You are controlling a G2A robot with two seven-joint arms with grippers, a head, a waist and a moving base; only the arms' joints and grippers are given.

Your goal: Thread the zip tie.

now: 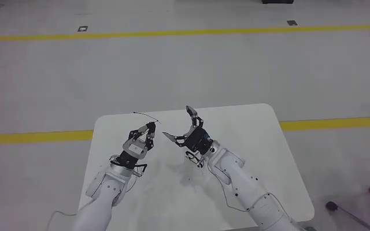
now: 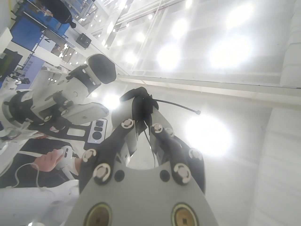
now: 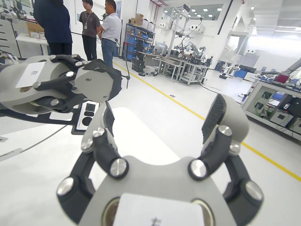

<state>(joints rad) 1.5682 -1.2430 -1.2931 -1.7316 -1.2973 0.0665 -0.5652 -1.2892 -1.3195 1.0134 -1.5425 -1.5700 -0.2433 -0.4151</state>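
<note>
A thin black zip tie point(image 1: 146, 116) sticks out from my left gripper point(image 1: 151, 128), which is shut on it above the white table point(image 1: 254, 124). In the left wrist view the zip tie point(image 2: 178, 105) runs from between the closed pads of the left gripper point(image 2: 143, 104) out to its small head. My right gripper point(image 1: 180, 124) stands open just to the right of the left one, nothing between its fingers. In the right wrist view the right gripper point(image 3: 162, 116) is wide open, with the left gripper point(image 3: 110, 83) and the zip tie point(image 3: 127, 71) close beside it.
The white table has rounded corners; its far edge point(image 1: 185, 111) lies just beyond the grippers. Yellow floor lines point(image 1: 173, 33) run behind it. A person's hand point(image 2: 50, 159) holding a controller appears in the left wrist view, away from the task's things.
</note>
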